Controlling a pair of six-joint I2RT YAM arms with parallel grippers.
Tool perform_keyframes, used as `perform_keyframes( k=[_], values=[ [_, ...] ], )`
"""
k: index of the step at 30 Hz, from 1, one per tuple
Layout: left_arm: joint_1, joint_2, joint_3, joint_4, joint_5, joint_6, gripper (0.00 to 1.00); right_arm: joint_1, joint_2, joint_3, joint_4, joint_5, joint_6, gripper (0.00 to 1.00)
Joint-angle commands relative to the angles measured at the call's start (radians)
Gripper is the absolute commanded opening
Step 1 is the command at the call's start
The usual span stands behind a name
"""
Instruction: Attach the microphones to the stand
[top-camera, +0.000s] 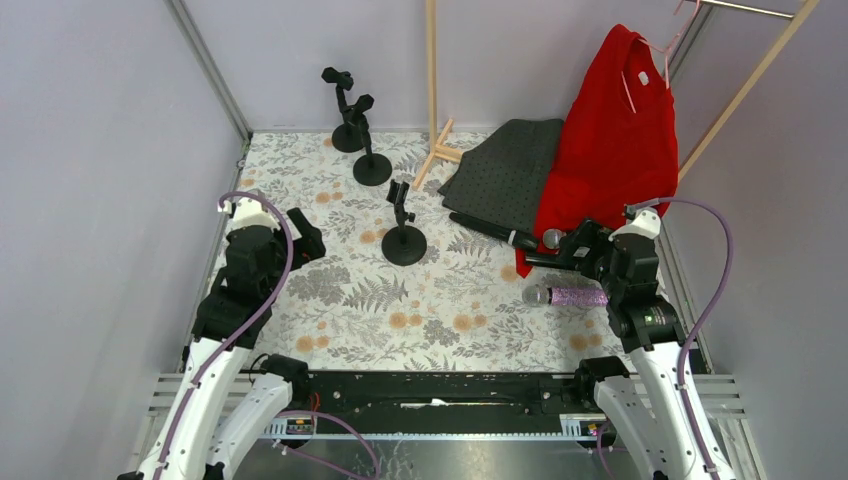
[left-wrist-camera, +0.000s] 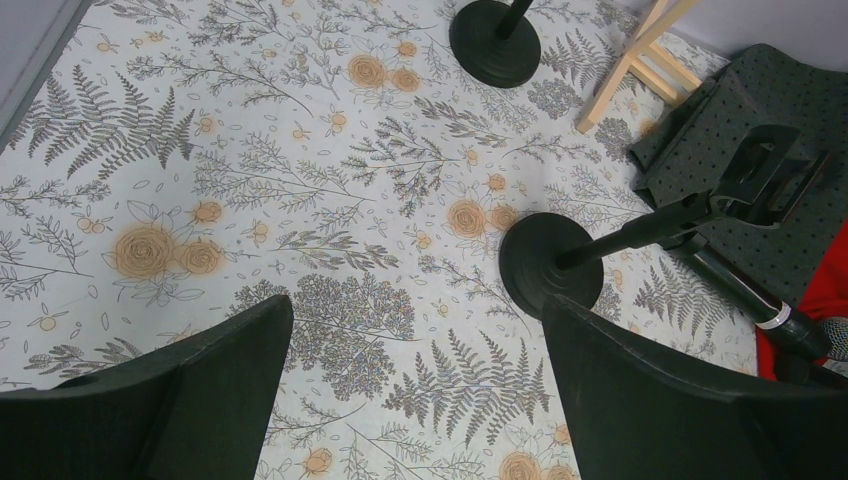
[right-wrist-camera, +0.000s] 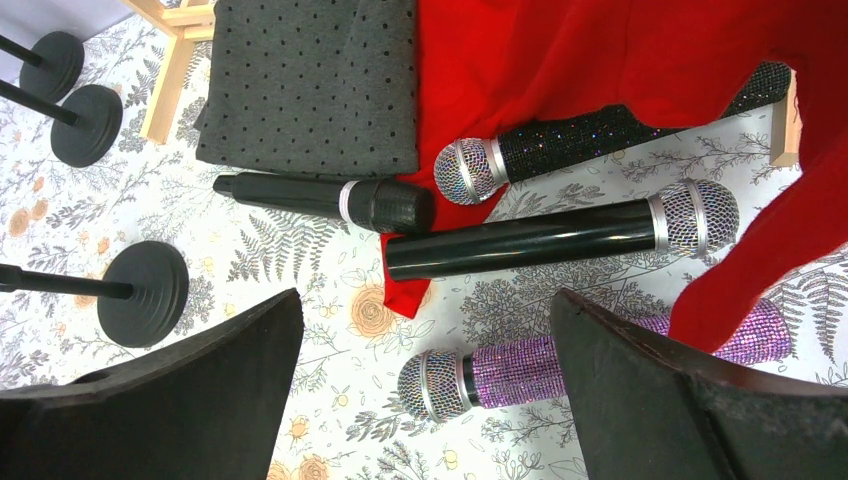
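Observation:
Three black stands are on the floral cloth: the nearest (top-camera: 404, 232) also shows in the left wrist view (left-wrist-camera: 560, 262), and two more (top-camera: 371, 152) (top-camera: 346, 112) stand behind it. A glittery purple microphone (right-wrist-camera: 520, 368) (top-camera: 572, 296) lies flat with its mesh head to the left, partly behind my right finger. A smooth black microphone (right-wrist-camera: 540, 240) and a glittery black one (right-wrist-camera: 590, 138) lie beyond it by the red garment. A black stick (right-wrist-camera: 320, 198) shows no mesh head. My right gripper (right-wrist-camera: 428, 300) (top-camera: 548, 258) is open above the purple microphone. My left gripper (left-wrist-camera: 418, 305) (top-camera: 302, 236) is open and empty, left of the nearest stand.
A red garment (top-camera: 612, 130) hangs on a hanger at the back right and drapes among the microphones. A grey dotted cloth (top-camera: 508, 168) lies beside it. A wooden rack leg (top-camera: 432, 80) stands at the back. Walls enclose the left and right sides.

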Motion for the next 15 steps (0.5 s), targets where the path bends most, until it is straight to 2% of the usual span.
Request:
perform_keyframes(
  k=[1, 12, 15],
  values=[
    [0.015, -0.012, 0.003, 0.058, 0.019, 0.010, 0.99, -0.004, 0.009, 0.001, 0.019, 0.012, 0.010, 1.00],
    [0.026, -0.025, 0.000, 0.046, -0.018, -0.004, 0.99, -0.004, 0.015, -0.010, 0.027, 0.016, 0.026, 1.00],
    [0.028, -0.030, 0.000, 0.049, 0.009, 0.006, 0.99, -0.004, 0.015, -0.011, 0.020, 0.030, 0.034, 1.00]
  ],
)
